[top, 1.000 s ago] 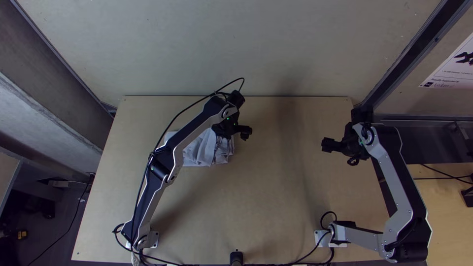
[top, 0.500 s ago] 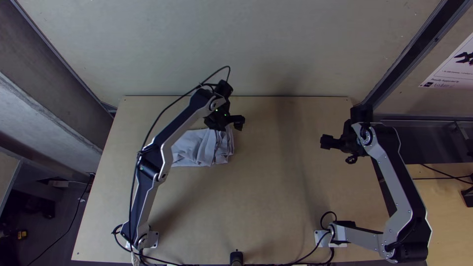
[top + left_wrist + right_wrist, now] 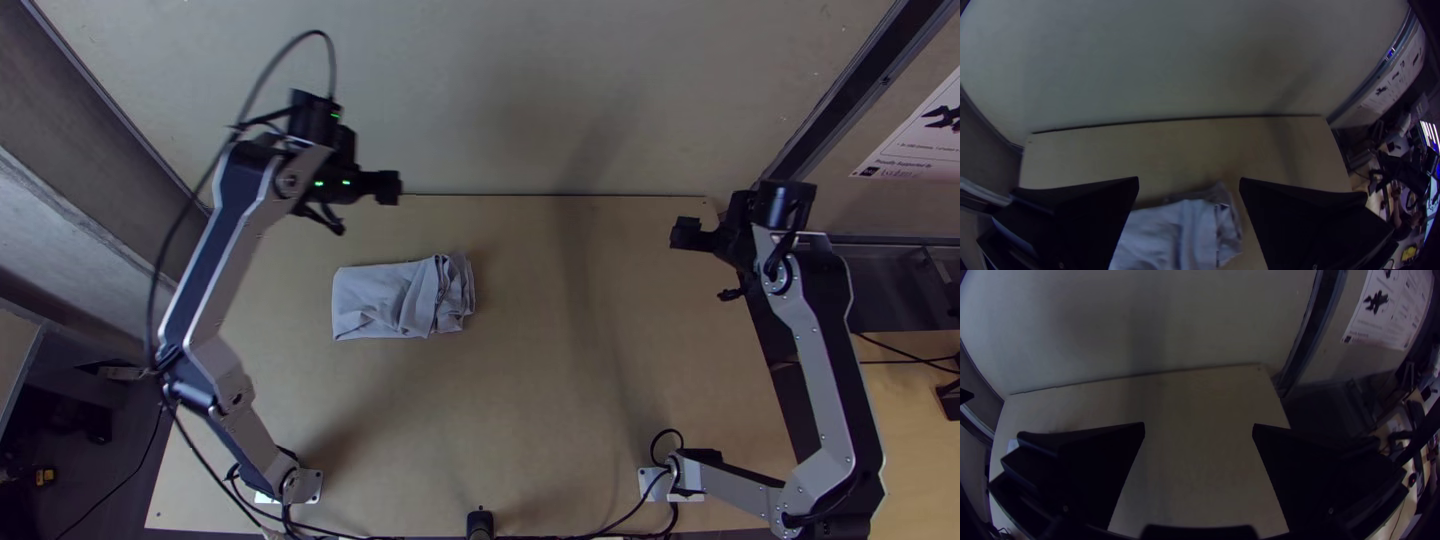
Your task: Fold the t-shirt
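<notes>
In the top view my left gripper [image 3: 362, 208] hangs up and to the left of the t-shirt, over the table's far edge, and my right gripper [image 3: 704, 262] is above the table's far right part. The light grey t-shirt [image 3: 388, 300] lies as a compact folded bundle left of the middle, with crumpled layers at its right end. In the left wrist view the shirt [image 3: 1165, 235] appears beyond my left gripper [image 3: 1189, 182], whose fingers stand wide apart with nothing between them. My right gripper [image 3: 1199, 427] is likewise open and holds nothing.
The light wooden table [image 3: 520, 400] extends around the shirt. A pale wall panel [image 3: 560, 90] rises behind its far edge, and a dark metal post [image 3: 835, 85] stands at the far right. A small black device [image 3: 480, 522] sits at the near edge.
My left arm has swung up and left, away from the shirt, uncovering it. The right gripper has shifted a little up the picture and to the right. The shirt keeps its place.
</notes>
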`<state>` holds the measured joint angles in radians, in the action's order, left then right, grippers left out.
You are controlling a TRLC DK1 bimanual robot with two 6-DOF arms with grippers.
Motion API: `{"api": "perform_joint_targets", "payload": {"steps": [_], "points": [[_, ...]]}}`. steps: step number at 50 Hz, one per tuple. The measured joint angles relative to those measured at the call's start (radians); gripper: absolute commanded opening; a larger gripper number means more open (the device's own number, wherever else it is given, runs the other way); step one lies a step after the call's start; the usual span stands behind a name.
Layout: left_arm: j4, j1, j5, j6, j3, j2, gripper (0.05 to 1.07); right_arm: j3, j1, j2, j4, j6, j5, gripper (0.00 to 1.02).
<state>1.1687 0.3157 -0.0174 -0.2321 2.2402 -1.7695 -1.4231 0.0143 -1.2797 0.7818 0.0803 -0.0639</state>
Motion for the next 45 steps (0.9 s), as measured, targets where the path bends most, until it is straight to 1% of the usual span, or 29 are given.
{"api": "perform_joint_targets", "payload": {"steps": [6, 14, 18, 21, 27, 34, 45], "points": [[-0.045, -0.086, -0.022, 0.054, -0.089, 0.109, 1.02, -0.024, 0.024, 0.022, -0.091, -0.059, -0.001, 0.99], [-0.183, -0.209, -0.025, 0.127, -0.27, 0.29, 1.02, -0.024, 0.058, 0.093, -0.228, -0.135, 0.0, 0.99], [-0.259, -0.258, -0.026, 0.153, -0.377, 0.402, 1.02, -0.021, 0.064, 0.142, -0.328, -0.164, 0.0, 0.99], [-0.324, -0.288, -0.026, 0.169, -0.457, 0.487, 1.02, -0.008, 0.068, 0.181, -0.395, -0.178, 0.0, 0.99], [-0.482, -0.317, -0.025, 0.187, -0.64, 0.668, 1.02, 0.047, 0.075, 0.277, -0.478, -0.194, 0.0, 0.99], [-0.606, -0.324, -0.025, 0.208, -0.83, 0.872, 1.02, 0.188, 0.089, 0.419, -0.608, -0.213, -0.001, 0.99], [-0.771, -0.324, -0.025, 0.23, -1.049, 1.114, 1.02, 0.362, 0.125, 0.639, -0.683, -0.224, -0.001, 0.99]]}}
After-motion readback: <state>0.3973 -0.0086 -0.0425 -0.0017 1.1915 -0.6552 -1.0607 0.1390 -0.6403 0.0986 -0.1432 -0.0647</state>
